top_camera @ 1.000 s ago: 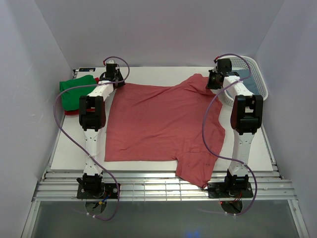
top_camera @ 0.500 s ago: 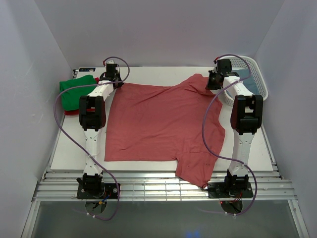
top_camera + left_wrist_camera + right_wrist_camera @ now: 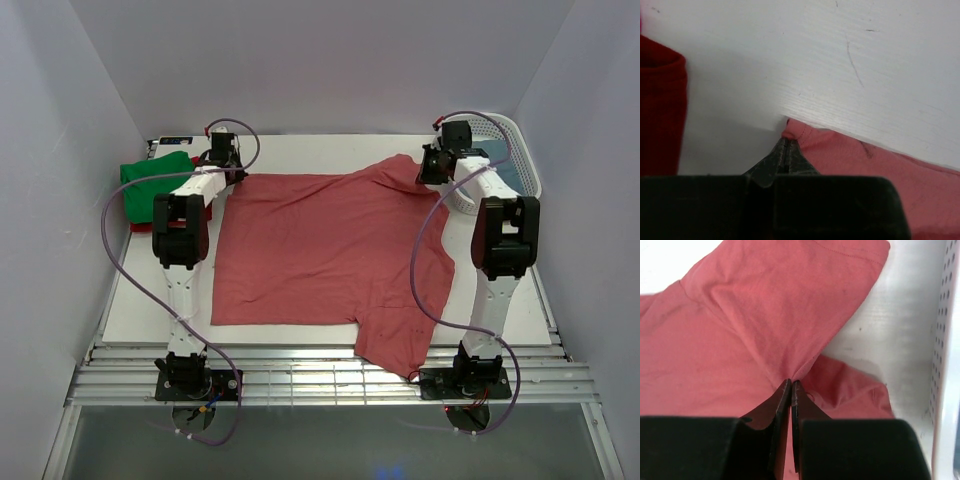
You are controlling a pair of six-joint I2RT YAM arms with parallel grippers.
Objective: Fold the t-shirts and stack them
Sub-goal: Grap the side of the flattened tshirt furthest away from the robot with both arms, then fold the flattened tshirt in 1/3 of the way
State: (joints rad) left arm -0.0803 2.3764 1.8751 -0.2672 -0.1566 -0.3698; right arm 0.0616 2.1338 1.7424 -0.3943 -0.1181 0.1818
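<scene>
While the dusty pinkish-red cotton t-shirt [image 3: 320, 250] lies spread mostly flat across the middle of the white counter [image 3: 130, 300], both arms reach to its far edge. The left end effector [image 3: 222, 162] sits at the shirt's far left corner. In the left wrist view its dark fingers [image 3: 771, 165] are pressed together, with the very corner of the pinkish-red cloth [image 3: 865, 165] pinched at their tips [image 3: 785, 142] and bare counter [image 3: 865, 60] beyond.

The right end effector [image 3: 432, 170] is at the far right of the shirt, where the fabric rises in a bunched ridge. In the right wrist view its fingers are clamped on a gathered fold [image 3: 791, 382], with a short sleeve [image 3: 765, 315] fanning out ahead of them. The shirt's other sleeve droops over the near edge of the counter onto the metal rails [image 3: 300, 380].

At the far left corner of the counter a folded bright green cotton shirt [image 3: 150, 180] rests on a dark red shirt [image 3: 138, 227]. The dark red shirt's rounded fold [image 3: 660, 100] shows in the left wrist view, apart from the pinched corner.

A white plastic lattice basket [image 3: 527, 160] stands at the far right, with muted grey-blue fabric [image 3: 505, 172] inside. Its perforated wall [image 3: 945, 340] is near the sleeve but not touching it.
</scene>
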